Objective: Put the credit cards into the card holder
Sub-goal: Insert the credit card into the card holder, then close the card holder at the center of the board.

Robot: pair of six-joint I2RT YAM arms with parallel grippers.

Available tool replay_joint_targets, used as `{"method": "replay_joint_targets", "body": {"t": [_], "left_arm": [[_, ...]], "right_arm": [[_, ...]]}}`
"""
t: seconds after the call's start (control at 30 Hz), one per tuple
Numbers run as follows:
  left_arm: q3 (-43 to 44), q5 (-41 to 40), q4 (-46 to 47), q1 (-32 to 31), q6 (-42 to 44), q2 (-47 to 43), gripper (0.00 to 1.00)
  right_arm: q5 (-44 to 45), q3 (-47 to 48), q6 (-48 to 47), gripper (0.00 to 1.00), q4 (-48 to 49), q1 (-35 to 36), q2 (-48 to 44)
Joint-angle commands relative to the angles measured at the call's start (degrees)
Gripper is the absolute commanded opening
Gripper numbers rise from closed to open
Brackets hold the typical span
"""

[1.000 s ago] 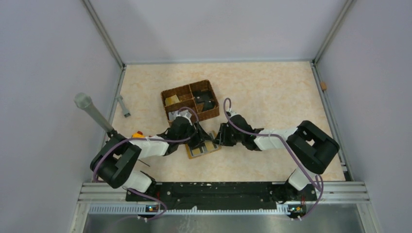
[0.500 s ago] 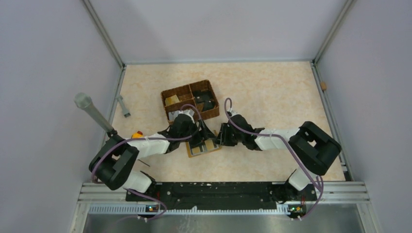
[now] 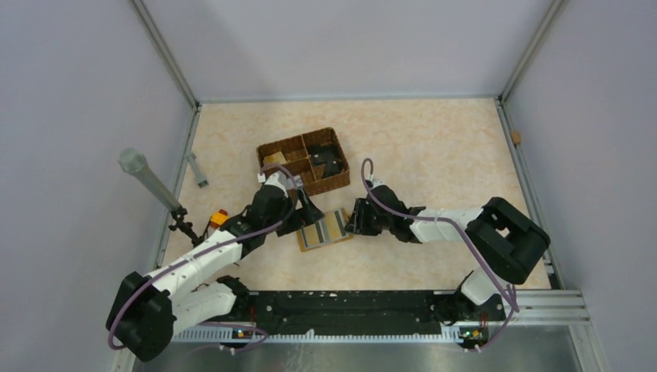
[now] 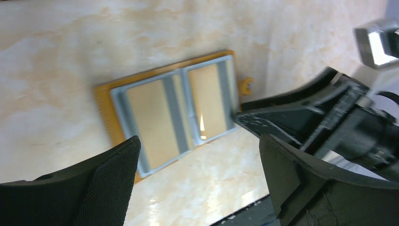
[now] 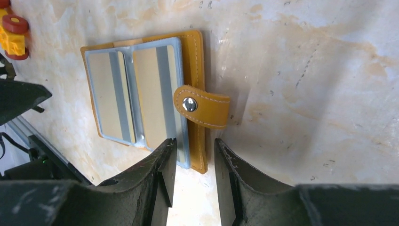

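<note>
The mustard-orange card holder [image 3: 324, 230] lies open on the table, showing two grey-framed sleeves with tan faces [image 4: 176, 113]. Its strap with a metal stud [image 5: 189, 104] sticks out on its right side. My left gripper [image 3: 302, 218] is open and empty just left of the holder; in the left wrist view [image 4: 200, 188] it hangs over bare table near the holder's edge. My right gripper [image 3: 357, 222] is at the holder's right edge, with a narrow gap between its jaws [image 5: 195, 162] straddling that edge without clamping it. A pale card [image 3: 273, 160] and dark cards [image 3: 331, 164] lie in the basket.
The brown woven compartment basket [image 3: 303, 144] stands just behind the holder. An orange-and-red toy block [image 3: 219, 218] sits left of my left arm, also in the right wrist view [image 5: 11, 33]. A grey cylinder on a stand [image 3: 144, 173] leans at the far left.
My left arm has drawn back to the left, off the card holder, leaving the sleeves uncovered. My right gripper has stayed at the holder's right edge.
</note>
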Motion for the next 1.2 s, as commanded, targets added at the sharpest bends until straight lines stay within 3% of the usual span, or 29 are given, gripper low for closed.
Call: {"method": "replay_joint_targets", "body": {"t": [0.0, 0.2, 0.37, 0.57, 0.8, 0.97, 1.17], "left_arm": [[-4.46, -2.06, -4.25, 3.48, 1.25, -1.96, 0.97], [-8.6, 0.22, -1.11, 5.61, 1.14, -1.15, 0.76], [-10.51, 2.2, 3.15, 5.96, 0.85, 1.1, 0.69], [-11.65, 8.51, 9.23, 6.01, -0.76, 4.73, 0.44], [-11.5, 11.98, 16.71, 5.99, -1.6, 7.99, 0.39], [-9.92, 12.79, 18.71, 5.92, -1.29, 10.26, 0.39], [-9.2, 13.54, 19.93, 5.92, -1.18, 10.38, 0.44]], "right_arm": [[-1.97, -1.17, 1.0, 0.38, 3.61, 0.15, -1.24], [-4.24, -2.09, 2.56, 0.39, 7.01, 0.21, -0.02], [-5.07, -2.41, 3.1, 0.39, 9.35, 0.15, 0.01], [-6.38, -2.82, 3.07, 0.39, 12.17, 0.17, -1.88], [-6.6, -2.25, 1.42, 0.38, 12.59, 0.27, -5.53], [-2.41, 0.29, -2.49, 0.38, 6.37, 1.84, -8.9], [-2.74, 3.19, -4.54, 0.38, 6.34, 4.06, -5.19]]}}
